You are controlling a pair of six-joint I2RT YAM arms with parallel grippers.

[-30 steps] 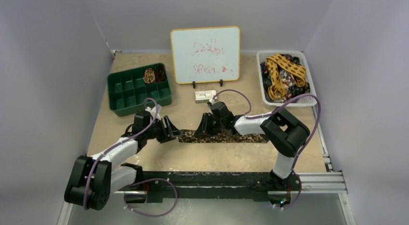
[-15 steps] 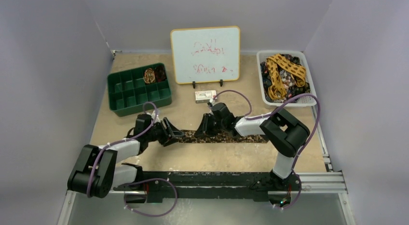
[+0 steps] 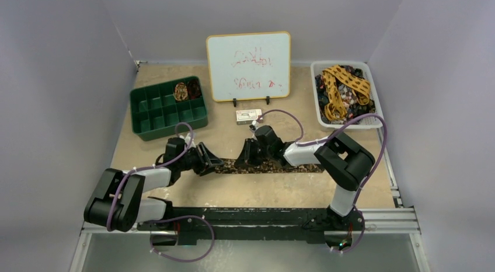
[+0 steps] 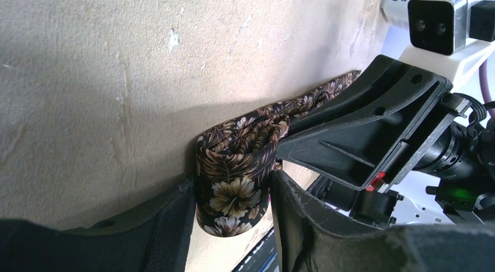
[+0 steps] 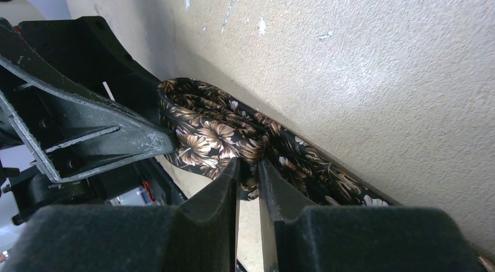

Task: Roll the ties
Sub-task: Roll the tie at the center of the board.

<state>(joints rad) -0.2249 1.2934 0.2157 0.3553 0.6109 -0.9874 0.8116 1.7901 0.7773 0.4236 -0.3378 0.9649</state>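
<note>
Your left fingers (image 4: 169, 225) are standing about half open and are hugging the rolled end of the dark brown floral-print fabric tie (image 4: 236, 196), w/ a pad pressing on each side of the coil. Your right fingers (image 5: 216, 193) are sitting nearly closed, pinching a fold of the same tie just beside that coil. Only a thin slit w/ cloth in it is showing btwn them. The two sets of fingers are sitting close together, tips almost meeting. From there the rest of the tie is lying flat on the tan surface (image 3: 245, 193), stretching out to the right, under the right forearm. Further back at left, a green compartmented tray (image 3: 154, 117) is holding a small coiled tie (image 3: 181, 91) in a rear compartment. At right, a white basket (image 3: 315, 94) is holding mustard spotted ties (image 3: 344, 85) w/ dark ones.
</note>
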